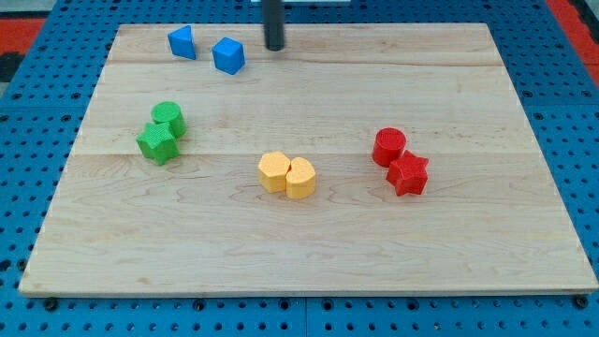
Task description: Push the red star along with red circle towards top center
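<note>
My tip (274, 47) stands on the board (524, 262) near its top edge, about at the middle of that edge. It is a bare rod end, so there is nothing on it to open or close, and it touches no block.

Closest to it, just toward the view's left, is the blue cube (228, 55), with a blue wedge-like block (182, 42) beyond that. Neither belongs to this job, and both lie clear of the route I would take.

The pair I want is well away, down and toward the view's right of my tip: the red circle (389, 147), and touching it on its lower right side, the red star (408, 174). The star is thus the farther of the two from me, with the circle between it and the top center.

Straight below my tip, roughly mid-board, two yellow blocks (287, 175) sit touching. Far to the lower left are a green circle (168, 119) and green star (157, 143), also touching.

To do this well, I judge the tip should swing wide round the right of the red pair, without brushing them, and settle just beyond the star's lower right side. From there a slow push up and to the left, aimed through the star's middle and the circle's, should drive both together. If the circle rolls off line, a small correction from the side would be needed.
</note>
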